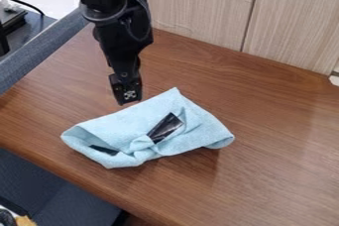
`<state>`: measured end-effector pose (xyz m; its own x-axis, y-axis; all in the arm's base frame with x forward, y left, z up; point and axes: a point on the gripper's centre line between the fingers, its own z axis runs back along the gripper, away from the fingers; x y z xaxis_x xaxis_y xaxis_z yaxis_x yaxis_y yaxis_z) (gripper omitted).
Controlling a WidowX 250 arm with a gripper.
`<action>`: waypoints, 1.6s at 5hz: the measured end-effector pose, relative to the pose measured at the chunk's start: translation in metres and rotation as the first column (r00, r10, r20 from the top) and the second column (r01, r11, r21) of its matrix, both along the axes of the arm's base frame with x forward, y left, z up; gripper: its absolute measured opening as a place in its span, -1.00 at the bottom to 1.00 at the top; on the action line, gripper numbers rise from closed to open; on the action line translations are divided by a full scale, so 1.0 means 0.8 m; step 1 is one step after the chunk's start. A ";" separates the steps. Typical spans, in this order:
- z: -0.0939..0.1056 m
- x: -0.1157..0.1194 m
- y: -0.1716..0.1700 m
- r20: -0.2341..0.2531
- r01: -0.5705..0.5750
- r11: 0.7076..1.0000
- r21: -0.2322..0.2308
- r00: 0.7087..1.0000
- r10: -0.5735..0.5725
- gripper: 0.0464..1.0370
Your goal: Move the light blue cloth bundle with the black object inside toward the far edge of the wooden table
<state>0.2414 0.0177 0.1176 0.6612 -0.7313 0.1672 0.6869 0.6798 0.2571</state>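
Table (278, 180) held a rumpled cloth (122, 125) near the gripper (128, 99); whether that was open, I couldn't tell. Raised folds (141, 143) probably pinched best.

Blue cloth (122, 126); pincer (128, 102) near it

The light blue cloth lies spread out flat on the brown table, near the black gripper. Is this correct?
Not flat: the camera view shows the light blue cloth crumpled and folded on the brown table, near the black gripper.

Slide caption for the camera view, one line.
Black gripper near a rumpled light blue cloth, dark patches showing, on a brown table.
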 end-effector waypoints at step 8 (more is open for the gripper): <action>-0.159 0.073 0.029 -0.127 -0.015 0.993 -0.121 0.992 0.000 0.93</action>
<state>0.2996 0.0408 -0.0097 0.6880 -0.7057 0.1690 0.7035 0.7058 0.0834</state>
